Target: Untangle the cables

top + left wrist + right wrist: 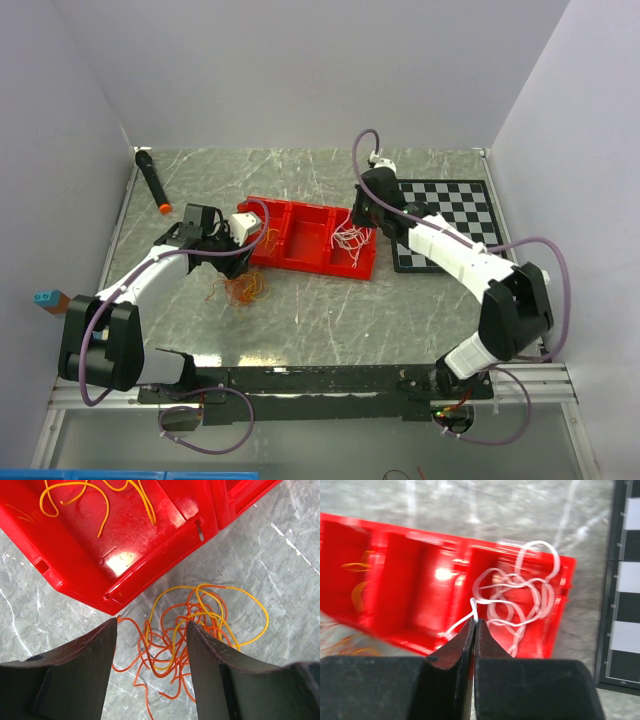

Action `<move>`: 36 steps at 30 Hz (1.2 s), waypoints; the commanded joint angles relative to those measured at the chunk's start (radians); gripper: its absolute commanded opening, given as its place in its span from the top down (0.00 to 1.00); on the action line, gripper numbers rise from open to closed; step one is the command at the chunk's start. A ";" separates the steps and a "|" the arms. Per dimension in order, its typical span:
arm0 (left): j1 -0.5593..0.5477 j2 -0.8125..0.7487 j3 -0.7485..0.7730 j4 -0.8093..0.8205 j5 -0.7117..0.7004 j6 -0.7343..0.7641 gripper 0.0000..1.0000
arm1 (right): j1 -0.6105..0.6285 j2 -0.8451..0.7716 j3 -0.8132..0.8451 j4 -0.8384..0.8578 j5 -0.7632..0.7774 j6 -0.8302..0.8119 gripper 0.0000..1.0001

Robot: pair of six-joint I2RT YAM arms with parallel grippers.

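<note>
Pinching a single white strand at its very fingertips, the right pincer is closed tight on it above the right-hand compartment of the red tray, where the rest of the white cables lie in a loose knot. The held strand looks looped through its neighbours, so a quick lift would likely haul up the whole clump or cinch the knot tighter. With so little finger on it, the thin wire could also slip free. One white loop seems to ride over the tray's far wall and may snag there.

The left pincer is spread wide and holds nothing. It is poised over the orange and yellow tangle, which lies on the table just beside the tray's near-left corner. Closing here would probably catch several strands at once. Its left finger is also close to the tray's edge, so a descent could nudge the tray. A few yellow strands lie in the tray's left compartment.

The best room for moving is on the near side of the table, in front of the tray. The checkered mat lies near the tray on the right, and a black marker is well apart at the far left. The walls close in on three sides.
</note>
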 commanded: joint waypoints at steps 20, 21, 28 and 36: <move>0.001 -0.030 0.033 -0.012 0.015 -0.006 0.35 | 0.044 0.303 0.150 0.050 0.298 -0.149 1.00; -0.001 -0.038 0.033 -0.013 0.015 -0.004 0.35 | 0.050 0.317 0.143 0.056 0.298 -0.143 1.00; -0.001 -0.050 0.042 -0.041 0.028 -0.003 0.31 | 0.058 0.387 0.148 0.053 0.309 -0.113 1.00; 0.001 -0.067 0.053 -0.087 0.049 0.017 0.21 | 0.059 0.355 0.193 -0.004 0.280 -0.127 0.58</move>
